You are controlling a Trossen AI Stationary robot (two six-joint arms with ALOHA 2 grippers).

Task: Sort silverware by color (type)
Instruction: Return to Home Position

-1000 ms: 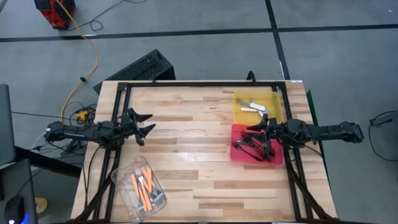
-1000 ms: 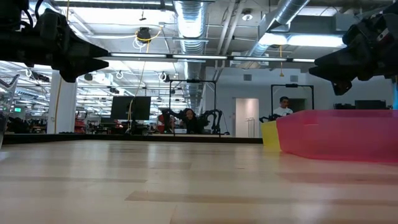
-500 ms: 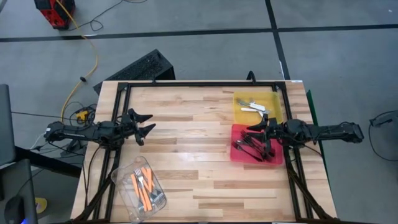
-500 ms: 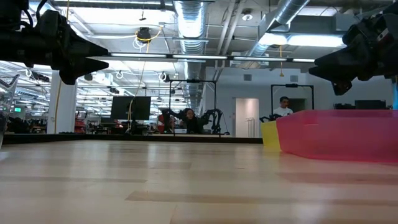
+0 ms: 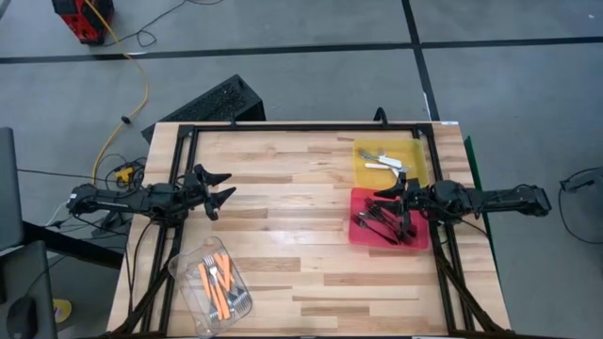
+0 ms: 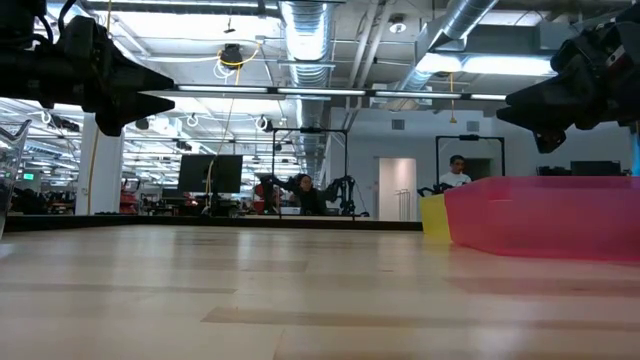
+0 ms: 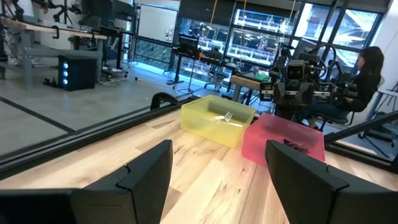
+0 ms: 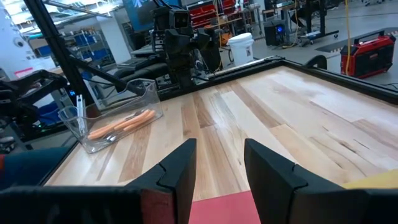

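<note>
The silverware lies sorted in three holders. Orange-handled forks (image 5: 217, 281) lie in a clear tub (image 5: 191, 287) near the table's front left. White-handled forks (image 5: 384, 160) lie in the yellow tray (image 5: 415, 153) at the far right. Dark forks (image 5: 375, 224) lie in the red tray (image 5: 360, 234) just nearer. My left gripper (image 5: 224, 187) hangs open above the table's left side, pointing level toward the right. My right gripper (image 5: 393, 209) hangs open above the red tray, pointing level toward the left. Neither has anything between its fingers.
A wide stretch of bare wooden table top (image 5: 292, 226) lies between the two grippers. A dark metal frame (image 5: 301, 126) runs along the table's far edge and sides. In the left wrist view a person (image 7: 368, 68) sits beyond the table.
</note>
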